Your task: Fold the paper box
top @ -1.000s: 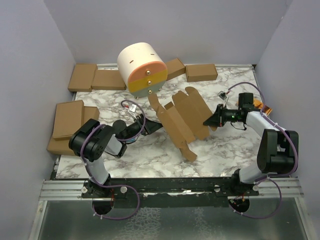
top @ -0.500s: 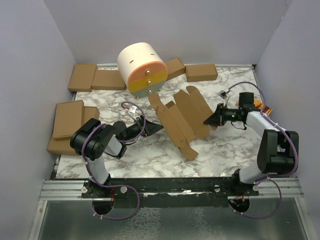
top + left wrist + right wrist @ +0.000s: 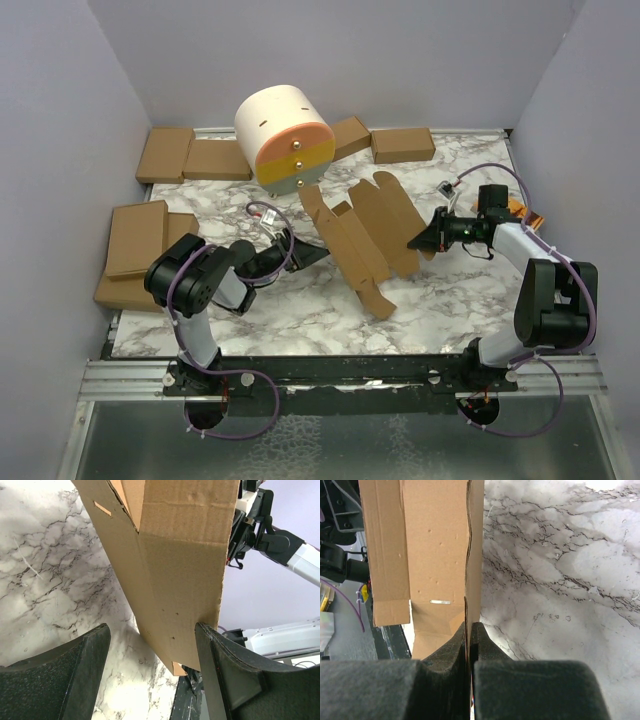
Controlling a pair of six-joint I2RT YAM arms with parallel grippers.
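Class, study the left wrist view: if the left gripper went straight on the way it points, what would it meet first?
The left gripper would first meet the paper box: its cardboard panel stands right ahead between the open fingers, seemingly very close, though depth is unclear.

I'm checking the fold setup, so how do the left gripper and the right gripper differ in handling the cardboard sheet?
The right gripper is shut, pinching an edge of the paper box; the left gripper stands open, the sheet's edge between its fingers, unclamped. The right gripper is at the sheet's right side, the left gripper at its left. Both have black padded fingers.
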